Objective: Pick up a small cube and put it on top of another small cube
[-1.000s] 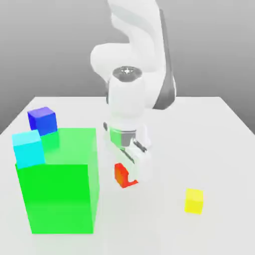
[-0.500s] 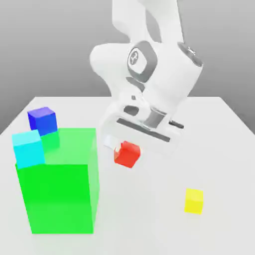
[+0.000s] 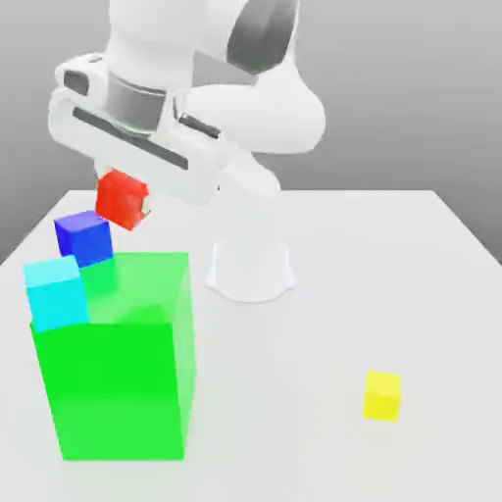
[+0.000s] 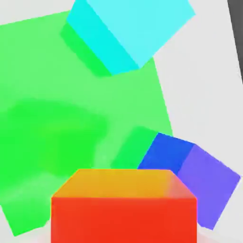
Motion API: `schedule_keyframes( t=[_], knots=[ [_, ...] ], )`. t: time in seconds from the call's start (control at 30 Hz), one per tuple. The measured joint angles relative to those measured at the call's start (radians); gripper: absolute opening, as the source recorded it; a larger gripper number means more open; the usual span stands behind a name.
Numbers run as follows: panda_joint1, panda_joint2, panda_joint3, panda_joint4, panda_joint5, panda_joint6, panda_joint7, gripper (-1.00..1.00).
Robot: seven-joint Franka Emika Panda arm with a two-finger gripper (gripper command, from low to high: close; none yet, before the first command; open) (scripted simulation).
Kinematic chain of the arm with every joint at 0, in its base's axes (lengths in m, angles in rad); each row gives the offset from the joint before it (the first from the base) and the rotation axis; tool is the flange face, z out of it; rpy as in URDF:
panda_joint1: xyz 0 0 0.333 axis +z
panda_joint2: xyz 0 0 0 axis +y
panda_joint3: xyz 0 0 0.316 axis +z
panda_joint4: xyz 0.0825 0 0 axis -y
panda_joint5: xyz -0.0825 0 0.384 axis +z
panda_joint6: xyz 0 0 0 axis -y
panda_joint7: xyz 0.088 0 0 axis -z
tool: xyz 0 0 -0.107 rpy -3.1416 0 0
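Held in the hand [image 3: 125,191], clamped between its fingers, the red cube [image 3: 122,199] is seen raised above the table [image 3: 392,255], over the blue cube [image 3: 83,237]. 1 cyan cube [image 3: 56,292] is seen on the large green block [image 3: 116,355]. The yellow cube [image 3: 382,395] is set well apart, toward the exterior view's right.

The small red cube [image 3: 122,199] looks smooth and matt, like plain plastic. The large green block [image 3: 118,363] has a faint sheen. The worktop [image 3: 392,275] is matt white.
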Motion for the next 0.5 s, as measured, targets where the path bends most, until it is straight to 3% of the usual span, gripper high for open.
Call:
schedule_keyframes(
  t=[0.2, 0.37, 0.4, 0.5],
  knots=[
    [-0.083, -0.064, -0.117, 0.04, 0.124, -0.015, 0.053, -1.0],
    [-0.113, -0.023, -0.163, -0.057, 0.168, 0.159, 0.094, -1.0],
    [-0.115, -0.013, -0.166, -0.077, 0.168, 0.19, 0.094, 1.0],
    [-0.115, -0.013, -0.166, -0.077, 0.168, 0.19, 0.093, 1.0]
  ],
)
